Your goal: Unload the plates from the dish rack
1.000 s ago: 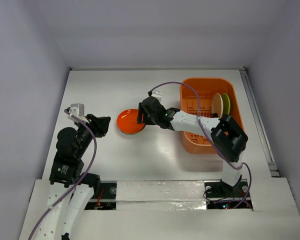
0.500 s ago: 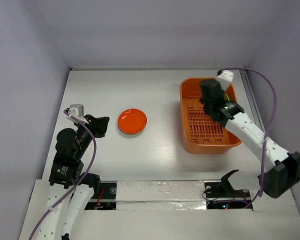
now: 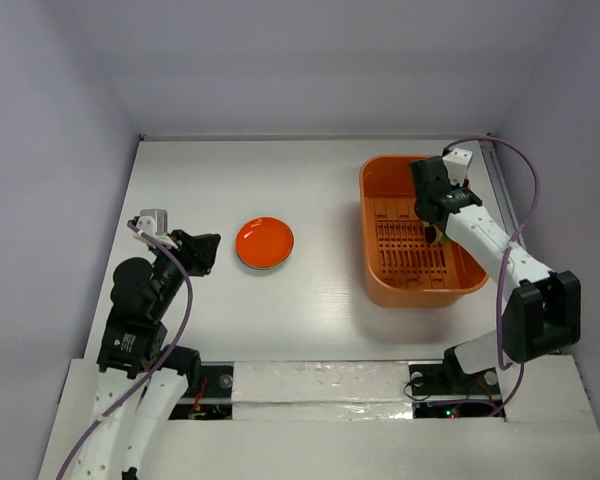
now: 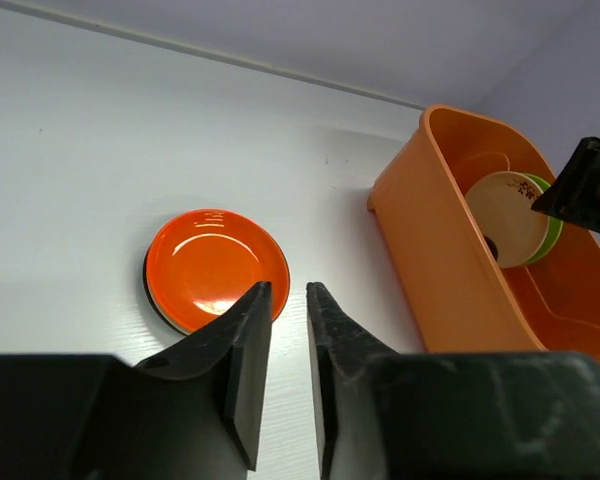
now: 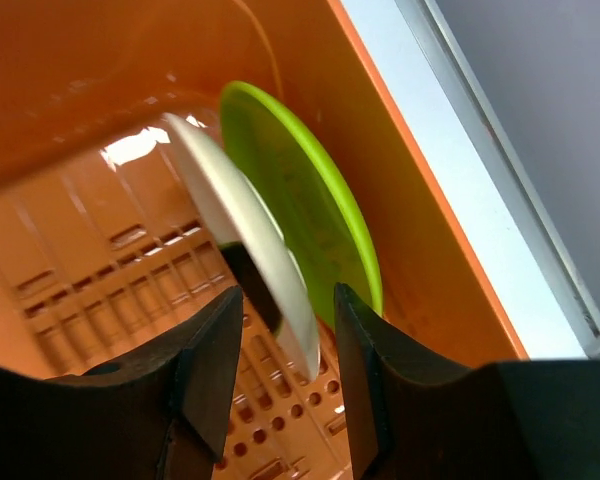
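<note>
The orange dish rack [image 3: 420,262] stands at the right of the table. A cream plate [image 5: 230,215] and a lime green plate [image 5: 305,210] stand on edge inside it, side by side. My right gripper [image 5: 288,345] is open and low inside the rack, its fingers on either side of the cream plate's upper edge; I see no touch. From above, the right gripper [image 3: 435,212] hides both plates. An orange-red plate [image 3: 264,242] lies flat on the table left of the rack, with a dark rim under it. My left gripper [image 4: 288,295] is empty, with a narrow gap between its fingers, and hovers near that plate.
The rack [image 4: 430,250] also shows in the left wrist view, with the cream plate [image 4: 508,215] in it. The table's right rail [image 3: 515,230] runs close beside the rack. A white back wall borders the table.
My right gripper has left the orange-red plate on the table and swung back to the rack, coming down around the cream plate. The left arm has not moved.
</note>
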You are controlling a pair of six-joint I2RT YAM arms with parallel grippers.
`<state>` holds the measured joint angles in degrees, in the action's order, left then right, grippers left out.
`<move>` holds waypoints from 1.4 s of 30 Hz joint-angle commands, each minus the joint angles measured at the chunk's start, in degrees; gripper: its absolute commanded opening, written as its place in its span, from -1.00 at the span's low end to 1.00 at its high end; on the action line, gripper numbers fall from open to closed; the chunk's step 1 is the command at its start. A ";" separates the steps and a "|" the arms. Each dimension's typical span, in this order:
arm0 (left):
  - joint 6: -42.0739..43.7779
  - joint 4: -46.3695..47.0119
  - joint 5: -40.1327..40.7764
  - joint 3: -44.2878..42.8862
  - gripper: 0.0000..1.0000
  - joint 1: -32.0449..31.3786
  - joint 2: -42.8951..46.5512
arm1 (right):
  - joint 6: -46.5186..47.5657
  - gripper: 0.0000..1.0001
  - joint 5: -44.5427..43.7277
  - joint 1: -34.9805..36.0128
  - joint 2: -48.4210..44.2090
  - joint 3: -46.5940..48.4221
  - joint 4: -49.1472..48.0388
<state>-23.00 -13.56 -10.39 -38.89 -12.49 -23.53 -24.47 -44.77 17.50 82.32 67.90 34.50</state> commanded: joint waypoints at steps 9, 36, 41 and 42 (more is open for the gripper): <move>0.24 1.52 0.46 -0.04 -0.51 -0.69 0.68 | 5.13 -0.43 0.83 -1.68 7.06 6.89 1.62; 0.06 1.61 0.64 0.05 -0.51 -0.69 0.33 | 1.11 -1.00 16.79 22.56 -9.03 18.17 -7.74; 0.06 1.52 0.81 0.05 -0.50 -0.69 0.33 | -5.75 -1.00 27.87 27.49 -1.32 14.81 -20.16; 0.15 1.52 0.73 0.05 -0.49 -0.69 0.33 | -7.07 -1.00 29.29 28.29 0.36 14.55 -23.66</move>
<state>-23.00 -13.56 -10.00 -38.89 -12.80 -23.44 -25.32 -26.39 42.96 77.30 84.29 24.12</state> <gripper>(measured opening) 0.252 0.138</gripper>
